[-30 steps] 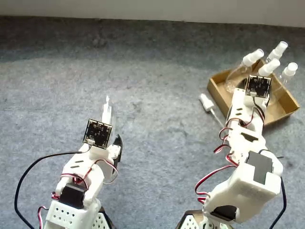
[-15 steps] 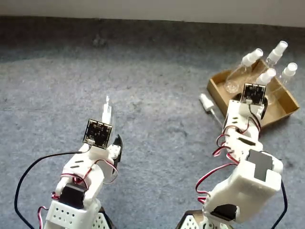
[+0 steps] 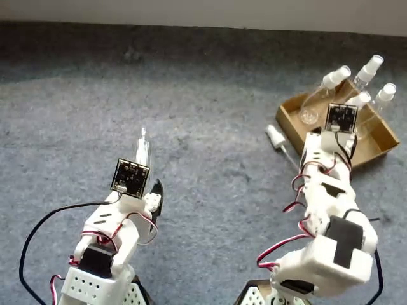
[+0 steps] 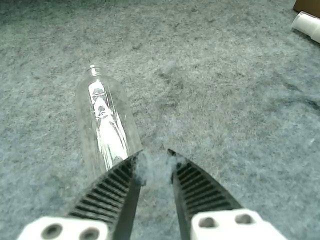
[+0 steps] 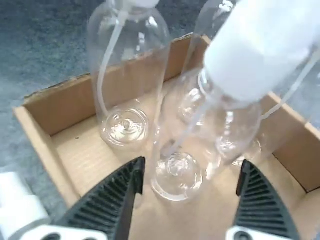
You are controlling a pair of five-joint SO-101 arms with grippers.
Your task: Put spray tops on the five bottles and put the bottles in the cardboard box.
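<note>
A clear bottle (image 3: pixel 143 151) with no top lies on the grey carpet, neck pointing away from the left arm. My left gripper (image 4: pixel 155 162) is narrowly open just behind its base, and the bottle (image 4: pixel 105 120) rests beside one finger, not between them. Several bottles with white spray tops stand in the cardboard box (image 3: pixel 287 121). My right gripper (image 5: pixel 190 175) is open wide inside the box (image 5: pixel 65 100), fingers apart on either side of one capped bottle (image 5: pixel 210 105) without touching it. A loose spray top (image 3: pixel 275 135) lies on the carpet just outside the box.
Grey carpet covers the table, with wide free room between the two arms. A pale wall edge runs along the far side. The box sits at the far right, and the loose spray top (image 4: pixel 310 25) lies beside its near-left corner.
The right arm drew back slightly and the capped bottle under it sank a little lower into the box, then the arm edged forward again. The left arm and the open bottle stayed still.
</note>
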